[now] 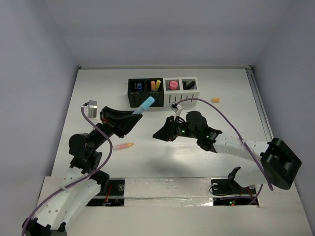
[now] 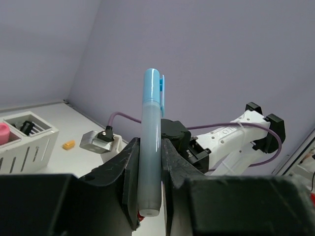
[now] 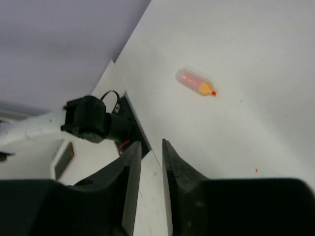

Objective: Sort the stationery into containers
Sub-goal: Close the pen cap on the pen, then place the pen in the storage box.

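Our left gripper is clamped tight on a light blue plastic highlighter with a clipped cap. The fingers pinch its lower barrel and the capped end stands clear above them. From above, that end points at the front of the containers, a joined row of four slotted cubes, two black and two white. It sits just short of the black pair.

Our right gripper holds nothing. Its jaws stand close together with a narrow slit between them, and it hovers over bare table in front of the white cubes.

A short pink bottle with a red-orange tip lies well in front of the containers, on the black-cube side. A small orange eraser bit lies just beyond the white end of the row.

The ground between the containers and the far edge is free, as is the stretch beyond the eraser bit.

The white table is smooth and matt. Pale lilac walls close it in behind the containers and on both sides.
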{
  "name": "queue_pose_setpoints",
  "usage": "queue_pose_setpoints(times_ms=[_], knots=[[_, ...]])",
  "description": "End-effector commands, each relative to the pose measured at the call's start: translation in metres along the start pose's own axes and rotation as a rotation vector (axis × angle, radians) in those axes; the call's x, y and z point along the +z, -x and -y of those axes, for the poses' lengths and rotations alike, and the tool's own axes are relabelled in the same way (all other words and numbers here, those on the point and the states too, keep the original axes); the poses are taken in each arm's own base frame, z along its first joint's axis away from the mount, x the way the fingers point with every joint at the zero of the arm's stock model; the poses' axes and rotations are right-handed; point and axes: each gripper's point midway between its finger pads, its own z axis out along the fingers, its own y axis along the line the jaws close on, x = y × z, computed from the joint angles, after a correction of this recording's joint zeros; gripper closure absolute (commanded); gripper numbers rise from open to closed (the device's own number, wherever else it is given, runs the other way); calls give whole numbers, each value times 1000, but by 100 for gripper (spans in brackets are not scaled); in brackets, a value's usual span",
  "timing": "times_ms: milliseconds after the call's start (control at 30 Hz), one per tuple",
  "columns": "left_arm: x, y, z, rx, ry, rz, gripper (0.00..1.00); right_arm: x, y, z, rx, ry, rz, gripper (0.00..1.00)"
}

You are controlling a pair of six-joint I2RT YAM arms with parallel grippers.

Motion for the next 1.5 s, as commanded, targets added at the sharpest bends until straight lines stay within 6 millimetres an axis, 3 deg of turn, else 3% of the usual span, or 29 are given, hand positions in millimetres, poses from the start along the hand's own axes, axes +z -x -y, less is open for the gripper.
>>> queue_pose_setpoints(times_ms=[0,67,167,200,400,633,767,967,1300,1467], knots=[[1,27,17,78,-22,72,100,-6,24,-51,-152,181,36,67],[0,25,14,77,-14,74,100,-20,36,-53,-217,151,82,43],[0,21,10,59,-9,82,100,-40,55,-64,-314,135,167,26],[-1,20,9,55,-14,80,100,-54,65,-81,-355,168,215,20],[0,9,9,-5,-61,72,100,-90,99,-142,-539,337,385,8],[-3,-4,15,-75,-136,40,100,-75,127,-168,-580,408,432,6],[-5,-10,18,-106,-167,27,100,-58,140,-165,-566,407,437,6],[-6,-19,17,-131,-183,-6,100,-51,156,-171,-557,436,486,6],[-8,-29,4,-143,-127,-29,100,-45,156,-182,-542,539,470,21],[-8,-29,0,-139,-102,-19,100,-55,151,-191,-563,580,462,16]])
